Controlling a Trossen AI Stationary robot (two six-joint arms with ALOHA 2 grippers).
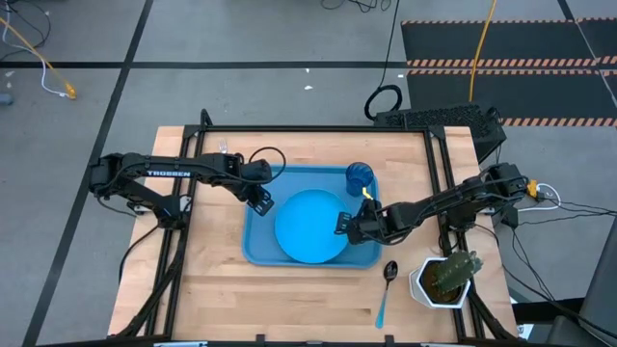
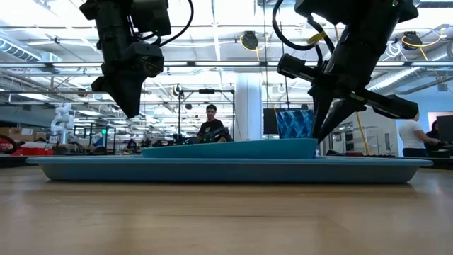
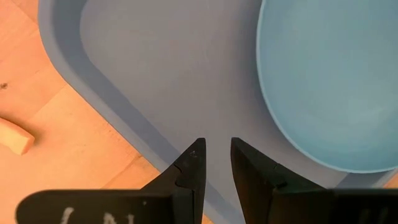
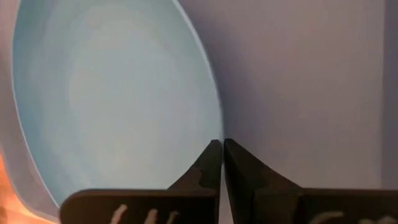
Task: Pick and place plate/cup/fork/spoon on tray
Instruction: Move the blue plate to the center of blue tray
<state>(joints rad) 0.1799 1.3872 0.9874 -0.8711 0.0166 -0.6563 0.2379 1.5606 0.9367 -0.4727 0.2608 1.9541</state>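
Note:
The blue tray (image 1: 258,241) lies mid-table. The round blue plate (image 1: 307,229) is in it, and the dark blue cup (image 1: 359,177) stands in its far right corner. A pale orange bit (image 1: 367,194) beside the cup is something I cannot make out. The spoon (image 1: 387,289) lies on the table, right of the tray's near corner. My right gripper (image 1: 344,224) is shut at the plate's right rim. My left gripper (image 1: 260,200) hangs open and empty above the tray's left part (image 3: 155,74), clear of the plate. My right gripper has the plate's right rim (image 4: 219,127) at its fingertips, one finger on the plate's inner side and one outside. The fingers slant down from the table's right. In the low view the plate's right edge (image 2: 311,145) sits a little higher than its left, which rests on the tray.
A white pot with a cactus (image 1: 445,278) stands at the table's right near corner, close to the spoon. The fork lies on the table left of the tray. Black frame rails (image 1: 179,241) run along both table sides. People show in the room behind.

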